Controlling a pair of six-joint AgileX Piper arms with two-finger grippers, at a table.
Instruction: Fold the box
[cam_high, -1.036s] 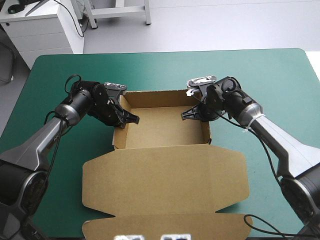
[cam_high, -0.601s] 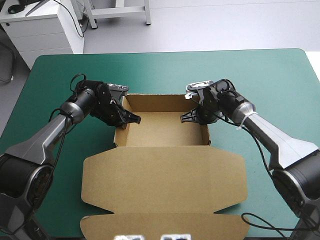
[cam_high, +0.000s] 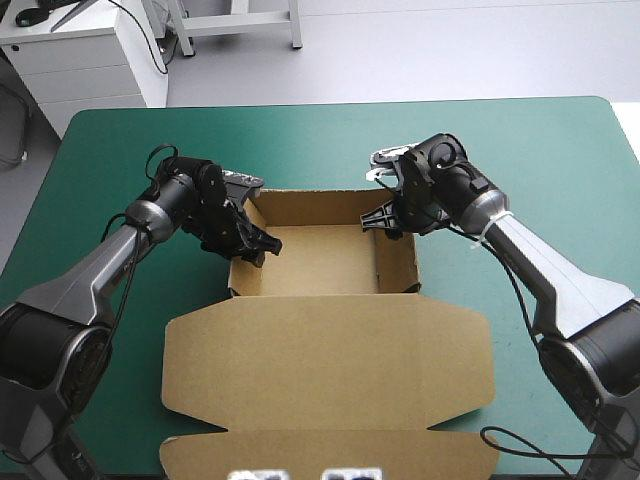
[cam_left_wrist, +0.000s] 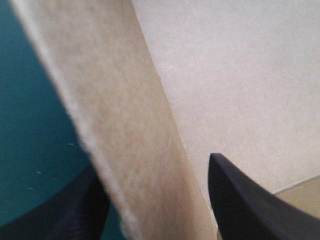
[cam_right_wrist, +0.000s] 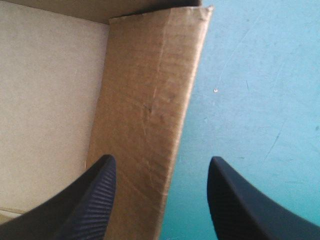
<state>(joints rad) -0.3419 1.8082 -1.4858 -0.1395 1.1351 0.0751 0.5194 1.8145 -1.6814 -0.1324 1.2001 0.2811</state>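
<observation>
The brown box (cam_high: 320, 255) stands as an open tray in mid-table, its walls raised and its lid (cam_high: 330, 370) lying flat toward the near edge. My left gripper (cam_high: 255, 240) is open astride the tray's left wall (cam_left_wrist: 125, 125), one black finger outside over the cover and one inside. My right gripper (cam_high: 385, 220) is open too, straddling the right wall (cam_right_wrist: 150, 90) near its far corner. In the left wrist view the left gripper (cam_left_wrist: 155, 165) has the wall's edge between its fingers. In the right wrist view the right gripper (cam_right_wrist: 161, 160) stands the same way.
The teal-green cover (cam_high: 500, 140) stretches beyond the box to the far edge and along both sides. The lid's front flap (cam_high: 330, 455) reaches almost to the near table edge.
Both grippers were shut on the tray's side walls; now both have opened over them. The right gripper has barely shifted.
</observation>
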